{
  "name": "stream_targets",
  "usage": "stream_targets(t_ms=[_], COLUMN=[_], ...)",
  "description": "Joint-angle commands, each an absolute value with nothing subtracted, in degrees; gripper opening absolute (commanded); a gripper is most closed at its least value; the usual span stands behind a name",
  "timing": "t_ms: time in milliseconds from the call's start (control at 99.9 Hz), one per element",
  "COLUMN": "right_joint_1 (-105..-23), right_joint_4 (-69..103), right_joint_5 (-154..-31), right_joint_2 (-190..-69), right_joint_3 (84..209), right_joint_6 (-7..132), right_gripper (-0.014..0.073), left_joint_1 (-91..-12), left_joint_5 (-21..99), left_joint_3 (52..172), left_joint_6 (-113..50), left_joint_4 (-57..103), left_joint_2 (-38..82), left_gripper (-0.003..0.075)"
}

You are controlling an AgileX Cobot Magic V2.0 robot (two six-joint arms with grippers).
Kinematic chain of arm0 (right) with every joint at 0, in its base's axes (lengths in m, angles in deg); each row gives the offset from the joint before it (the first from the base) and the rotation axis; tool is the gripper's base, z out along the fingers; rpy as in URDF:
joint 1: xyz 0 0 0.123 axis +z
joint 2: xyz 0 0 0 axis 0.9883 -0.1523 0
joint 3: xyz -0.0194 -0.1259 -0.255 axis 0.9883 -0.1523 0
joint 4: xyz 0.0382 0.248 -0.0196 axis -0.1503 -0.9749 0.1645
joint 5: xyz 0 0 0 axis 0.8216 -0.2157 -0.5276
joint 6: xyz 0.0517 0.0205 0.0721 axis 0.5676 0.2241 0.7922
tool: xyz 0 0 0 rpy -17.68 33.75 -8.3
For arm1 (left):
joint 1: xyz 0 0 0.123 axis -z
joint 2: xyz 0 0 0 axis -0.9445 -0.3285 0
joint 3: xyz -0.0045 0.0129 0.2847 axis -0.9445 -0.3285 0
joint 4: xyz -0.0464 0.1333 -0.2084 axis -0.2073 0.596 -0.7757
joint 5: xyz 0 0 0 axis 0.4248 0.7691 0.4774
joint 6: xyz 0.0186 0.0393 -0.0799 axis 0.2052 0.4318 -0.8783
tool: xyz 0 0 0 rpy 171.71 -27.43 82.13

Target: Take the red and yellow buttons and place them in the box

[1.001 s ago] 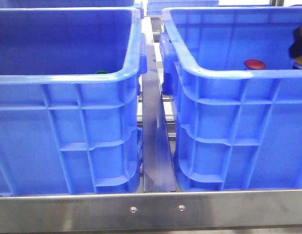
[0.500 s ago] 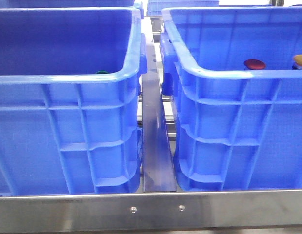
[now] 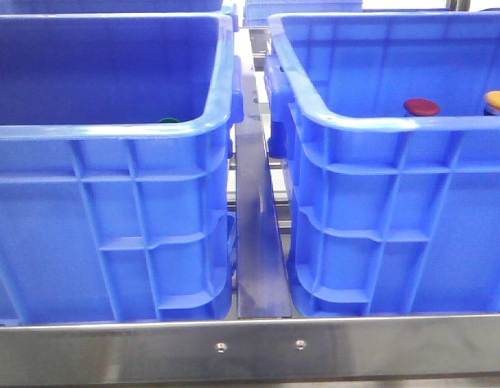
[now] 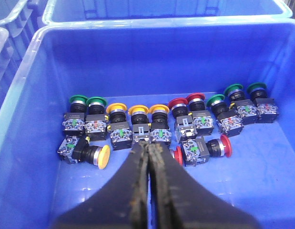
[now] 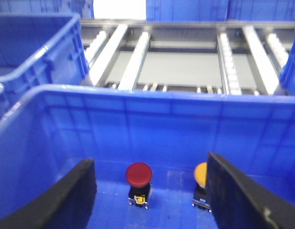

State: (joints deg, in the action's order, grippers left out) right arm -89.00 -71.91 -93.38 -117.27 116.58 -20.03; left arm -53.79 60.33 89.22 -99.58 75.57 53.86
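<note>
From the front we saw two blue crates, the left crate (image 3: 112, 162) and the right crate (image 3: 395, 202), with the red button (image 3: 422, 107) and the yellow button (image 3: 497, 100) peeking over the right crate's near rim at about two o'clock. In the left wrist view the left gripper (image 4: 149, 160) hung with fingers pressed together, empty, over rows of spare buttons (image 4: 152, 126). In the right wrist view the right gripper (image 5: 149, 191) stood wide apart, the red button (image 5: 138, 174) upright between its fingers, the yellow button (image 5: 200, 174) beside it.

I am working on a factory sorting line; blue crates (image 3: 112, 202) are sitting on a steel roller conveyor (image 5: 185, 62) ahead of my claw.
</note>
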Motion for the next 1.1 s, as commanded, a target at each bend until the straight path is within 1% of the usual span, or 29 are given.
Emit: stream_targets(t_ms=[0, 120, 190, 260, 390, 520, 621, 1091], right_joint_1=[-89.07, -89.07, -89.07, -89.07, -89.07, -89.07, -89.07, -89.07], right_joint_4=[-76.38, -76.38, -76.38, -76.38, -76.38, -76.38, -76.38, -76.38], right_joint_5=[-95.19, -95.33, -95.22, -95.22, -95.68, -96.69, -97.06, -97.06], right_joint_2=[-112.47, -106.34, -103.28, -100.64, -97.43, -96.85, -96.85, -96.85], right_joint_3=[116.26, 113.8, 112.62, 111.82, 111.41, 111.41, 111.41, 111.41], right_joint_6=[-18.69, -17.83, -17.83, -17.83, -17.83, -17.83, -17.83, -17.83], right_gripper=[0.0509, 0.0498, 0.0457, 0.0385, 0.0204, 0.0033, -0.0069, -0.0068], left_joint_1=[-53.33, -53.33, -53.33, -53.33, -53.33, -53.33, -53.33, -53.33], left_joint_5=[56.45, 56.45, 56.45, 56.45, 56.45, 56.45, 56.45, 56.45], left_joint_3=[90.73, 90.73, 90.73, 90.73, 90.73, 90.73, 90.73, 90.73], left_joint_6=[-99.73, -99.73, -99.73, -99.73, -99.73, -99.73, -99.73, -99.73], left_joint_4=[76.55, 76.55, 76.55, 76.55, 76.55, 76.55, 76.55, 76.55], left_joint_2=[53.53, 53.53, 53.53, 53.53, 53.53, 53.53, 53.53, 53.53], left_gripper=[-0.002, -0.002, -0.002, -0.002, -0.002, -0.002, -0.002, -0.002])
